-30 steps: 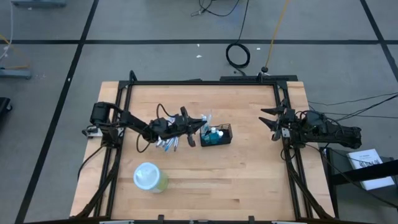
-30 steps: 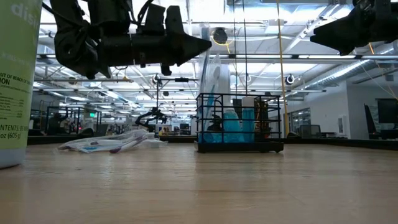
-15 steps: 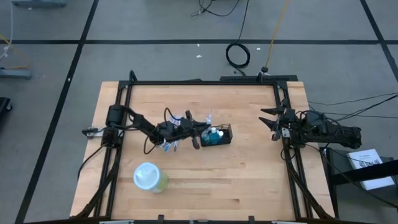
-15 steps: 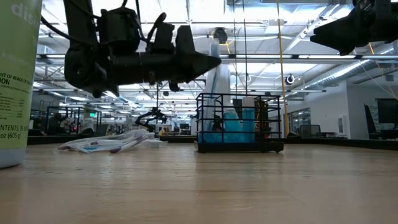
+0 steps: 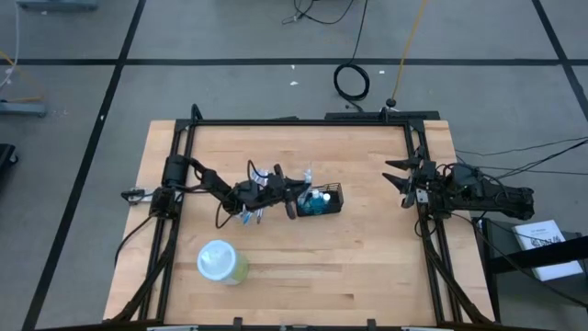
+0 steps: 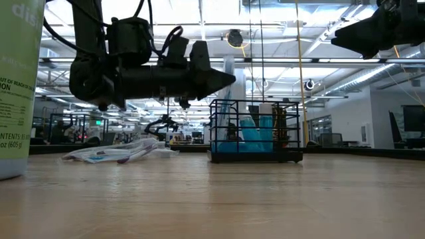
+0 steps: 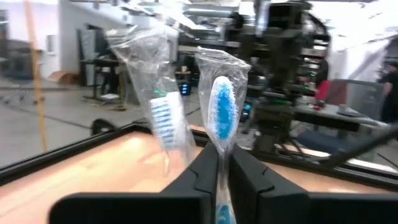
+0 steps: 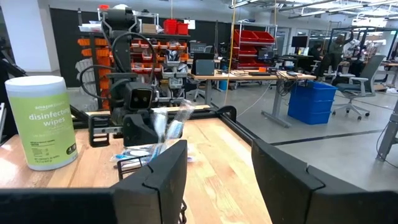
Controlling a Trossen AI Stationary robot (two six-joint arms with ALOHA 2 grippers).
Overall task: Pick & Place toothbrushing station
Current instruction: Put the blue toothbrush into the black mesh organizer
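High view, left fingers (image 5: 296, 196) at the caddy's (image 5: 320, 200) left end, wrapped toothbrush (image 7: 222, 115) pinched

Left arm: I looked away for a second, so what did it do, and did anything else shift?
The left gripper, its jaws shut on a wrapped toothbrush, moved right, up to the black wire caddy. The caddy, the loose wrapped toothbrushes, the wipes canister and the right gripper stayed put.

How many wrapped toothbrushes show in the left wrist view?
2: a blue-headed toothbrush held in the left claw, and a second toothbrush beside it. Others on the table may be hidden here.
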